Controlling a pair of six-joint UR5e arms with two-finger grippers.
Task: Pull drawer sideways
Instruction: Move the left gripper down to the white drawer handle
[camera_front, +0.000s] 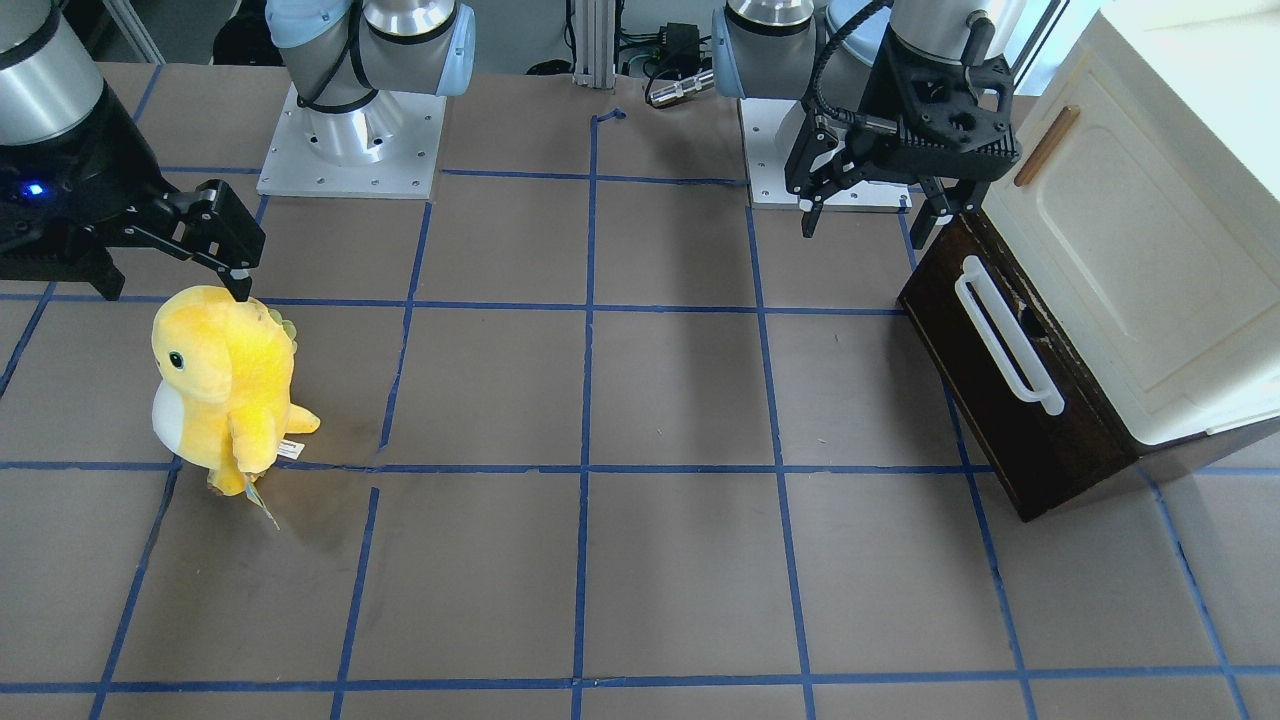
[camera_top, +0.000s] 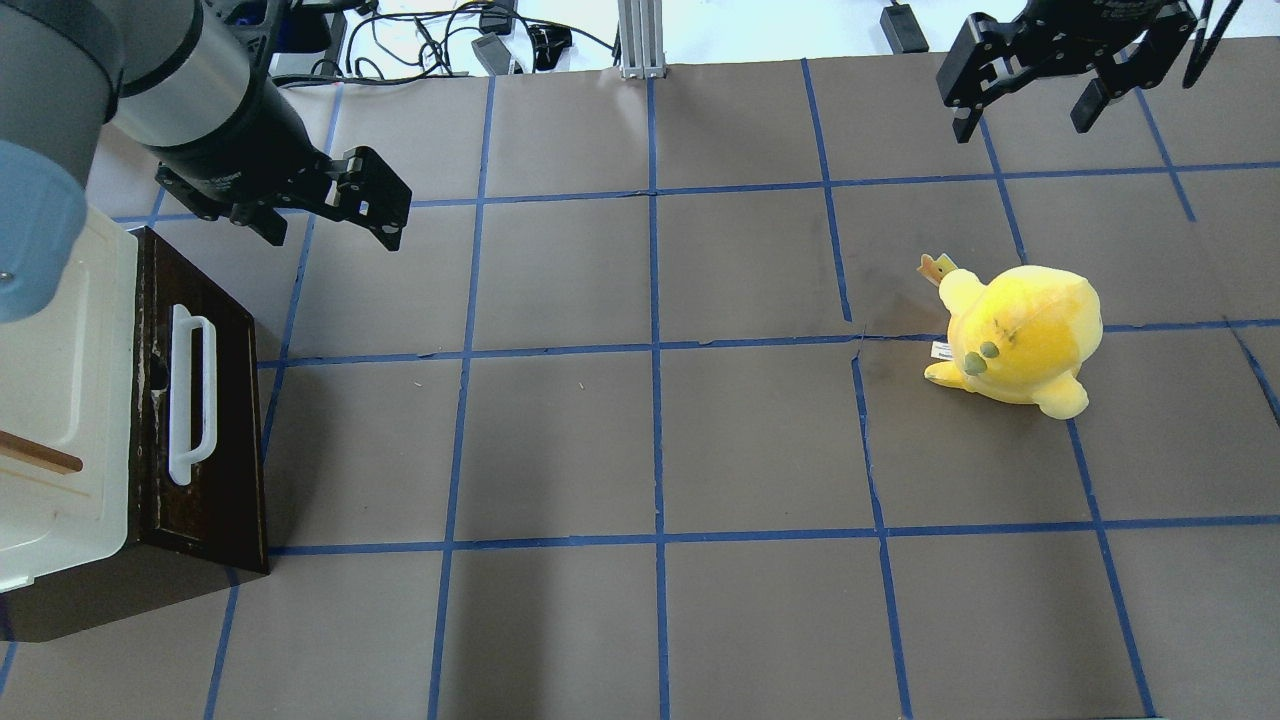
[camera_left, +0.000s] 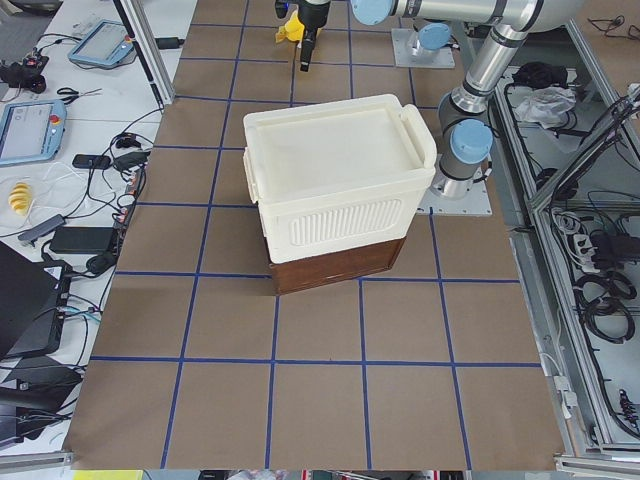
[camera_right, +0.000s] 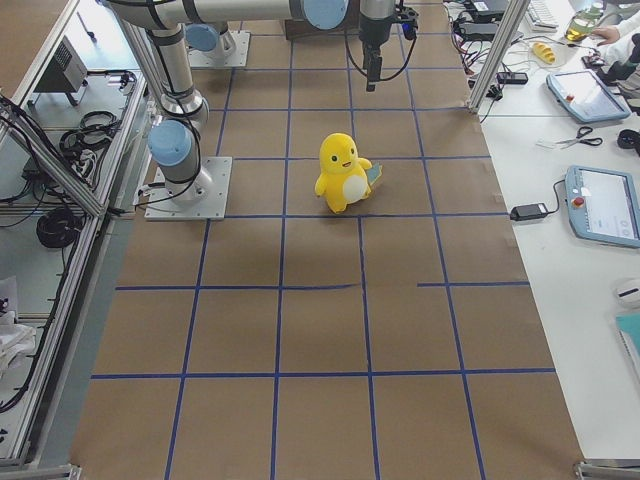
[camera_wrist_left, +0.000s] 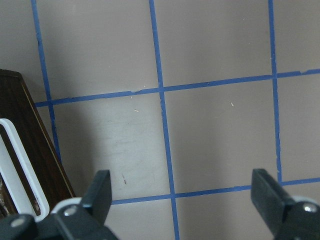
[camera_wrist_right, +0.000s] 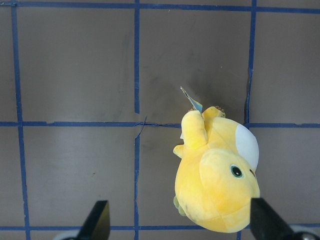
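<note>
Drawer (camera_top: 235, 430), dark brown, long white handle (camera_top: 180, 400) on front, sits under cream cabinet (camera_top: 60, 400). It lies just beside and below left claw (camera_top: 330, 235), on claw's robot-ward side. Left claw fingers spread wide, nothing between, hanging over table (camera_top: 650, 450) off drawer's far corner, clear of handle. Right claw (camera_top: 1025, 125) well apart across table, fingers also spread, empty. Yellow plush toy (camera_top: 1020, 340) stands below it, robot-ward.
</note>
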